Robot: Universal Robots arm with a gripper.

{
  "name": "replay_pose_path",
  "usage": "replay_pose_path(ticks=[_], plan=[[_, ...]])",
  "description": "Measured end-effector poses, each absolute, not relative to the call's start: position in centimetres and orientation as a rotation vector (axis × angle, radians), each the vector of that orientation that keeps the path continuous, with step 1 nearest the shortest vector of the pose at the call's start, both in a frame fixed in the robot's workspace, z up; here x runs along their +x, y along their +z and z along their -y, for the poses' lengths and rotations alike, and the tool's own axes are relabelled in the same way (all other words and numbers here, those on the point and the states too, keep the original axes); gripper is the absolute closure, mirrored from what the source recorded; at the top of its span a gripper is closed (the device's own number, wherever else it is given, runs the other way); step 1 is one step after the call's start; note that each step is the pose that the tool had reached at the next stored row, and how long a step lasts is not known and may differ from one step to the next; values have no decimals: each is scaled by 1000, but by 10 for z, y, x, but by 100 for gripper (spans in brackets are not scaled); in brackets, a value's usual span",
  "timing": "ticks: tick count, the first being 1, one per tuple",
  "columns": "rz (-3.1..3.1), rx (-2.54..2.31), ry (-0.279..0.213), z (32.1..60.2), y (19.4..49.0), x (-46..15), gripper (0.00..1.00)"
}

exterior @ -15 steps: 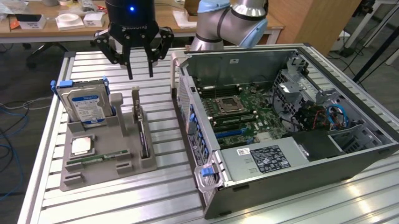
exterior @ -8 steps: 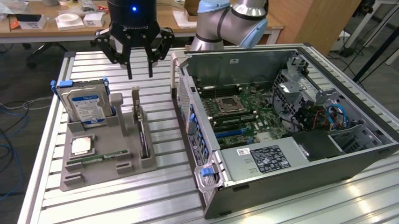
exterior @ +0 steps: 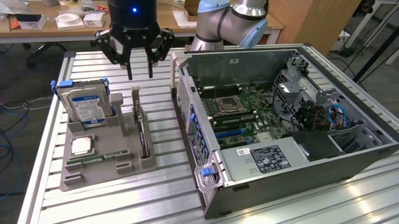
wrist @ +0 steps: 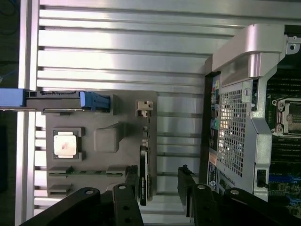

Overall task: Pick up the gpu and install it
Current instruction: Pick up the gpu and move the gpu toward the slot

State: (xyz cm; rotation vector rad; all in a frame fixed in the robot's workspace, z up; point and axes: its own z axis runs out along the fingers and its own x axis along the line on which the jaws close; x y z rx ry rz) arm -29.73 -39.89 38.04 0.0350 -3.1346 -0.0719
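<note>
**A:** Slatted aluminium table [exterior: 124,200], cluttered desks behind it. Where is the card?

**B:** The gpu [exterior: 141,128] stands on edge in a long slot of the grey holder [exterior: 118,135], on the side nearest the open computer case [exterior: 311,184]. The gripper [exterior: 140,74] hangs above its far end with the fingers [wrist: 186,186] apart and holding nothing.

**A:** What worries you?

**B:** The card is thin and upright. If the fingers come down off-centre, I think one could hit the top edge or the holder's post and tilt the card until it jams in the slot. A grip on so narrow an edge could also slip.

**A:** What else is in the holder?

**B:** A blue-handled hard drive [exterior: 84,102] upright at the far end, a processor chip [exterior: 81,145] flat in a square pocket, and a memory stick [exterior: 100,157] in a narrow groove. The case holds the motherboard [exterior: 249,107].
</note>
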Motion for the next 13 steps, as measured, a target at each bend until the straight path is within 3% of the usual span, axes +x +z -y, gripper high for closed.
replay_pose_path(ticks=[13], plan=[[3135,35,-72,399,374,-298,53]])
